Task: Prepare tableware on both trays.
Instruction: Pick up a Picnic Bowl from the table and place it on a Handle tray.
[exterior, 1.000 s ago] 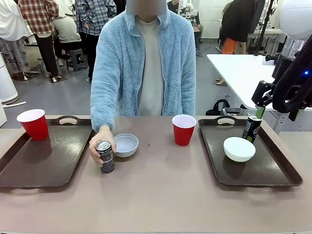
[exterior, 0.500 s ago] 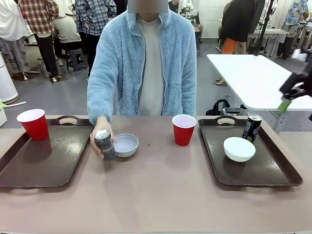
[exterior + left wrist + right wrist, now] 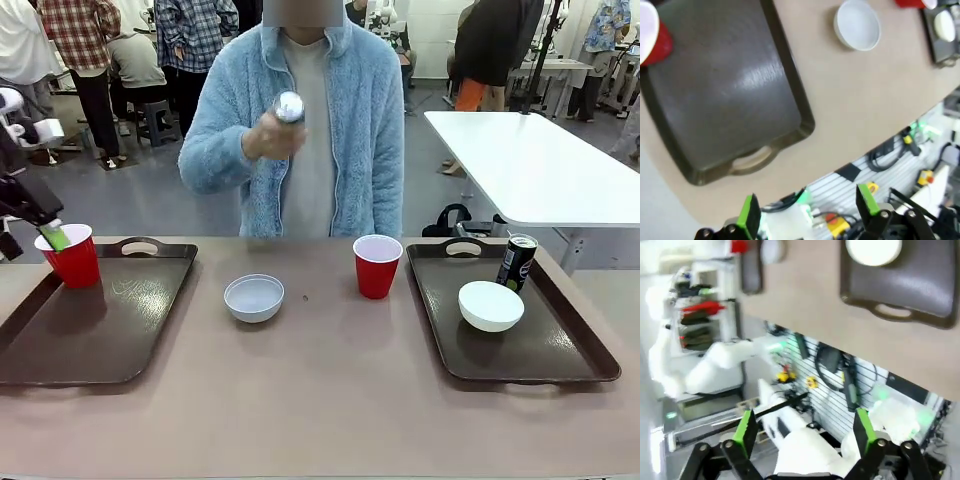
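At chest height the person's hand holds the dark grey-patterned can [image 3: 288, 108]. One white bowl [image 3: 254, 297] [image 3: 857, 25] sits on the bare table between the trays, with a red cup [image 3: 377, 265] to its right. The left tray [image 3: 95, 315] [image 3: 725, 95] carries a second red cup [image 3: 70, 255] [image 3: 652, 32] at its far corner. On the right tray [image 3: 560, 350] [image 3: 925, 280] stand another white bowl [image 3: 490, 305] [image 3: 873, 250] and the black Pepsi can [image 3: 516, 262]. My left gripper [image 3: 50, 235] [image 3: 808, 207] hangs open beside the left cup. High off the table's near edge, my right gripper [image 3: 805, 429] is open with nothing in it.
The person in a light-blue fleece sits at the far side, centre. A white table [image 3: 520, 150] stands behind on the right. Cables and equipment lie below the table's near edge in both wrist views.
The person lifted the grey can from the table beside the bowl up to chest height. My right arm left the front view; my left gripper came in at the left edge.
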{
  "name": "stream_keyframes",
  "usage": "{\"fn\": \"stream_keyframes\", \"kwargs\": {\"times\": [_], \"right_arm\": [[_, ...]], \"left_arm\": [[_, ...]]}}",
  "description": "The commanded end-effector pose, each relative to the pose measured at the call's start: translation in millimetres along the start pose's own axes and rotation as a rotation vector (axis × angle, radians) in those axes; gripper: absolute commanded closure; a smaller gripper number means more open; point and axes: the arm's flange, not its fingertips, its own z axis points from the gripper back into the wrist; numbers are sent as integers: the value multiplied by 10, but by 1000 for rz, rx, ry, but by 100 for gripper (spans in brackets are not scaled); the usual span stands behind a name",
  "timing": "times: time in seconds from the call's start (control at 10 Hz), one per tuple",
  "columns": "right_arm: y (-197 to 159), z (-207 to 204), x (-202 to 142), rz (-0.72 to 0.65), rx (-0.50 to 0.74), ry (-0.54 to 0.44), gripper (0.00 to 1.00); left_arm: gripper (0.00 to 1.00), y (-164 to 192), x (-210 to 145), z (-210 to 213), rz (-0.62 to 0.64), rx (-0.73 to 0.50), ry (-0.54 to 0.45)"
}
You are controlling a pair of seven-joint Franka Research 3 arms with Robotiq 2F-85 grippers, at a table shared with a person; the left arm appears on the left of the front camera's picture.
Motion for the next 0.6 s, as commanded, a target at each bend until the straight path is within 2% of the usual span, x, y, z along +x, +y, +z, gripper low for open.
{"fn": "stream_keyframes", "kwargs": {"times": [0.0, 0.2, 0.3, 0.4, 0.5], "right_arm": [[-136, -8, 63, 69, 168, 23, 0], [-265, -101, 146, 26, 186, 59, 0], [-297, -184, 241, 30, 132, 49, 0], [-233, -97, 43, 39, 174, 36, 0], [-233, -97, 43, 39, 174, 36, 0]], "left_arm": [[0, -198, 204, -119, -21, 99, 13], [0, -451, 359, -371, -47, 137, 27], [0, -571, 434, -531, -59, 162, 34], [0, -683, 508, -693, -73, 195, 32], [0, -756, 563, -845, -110, 240, 30]]}}
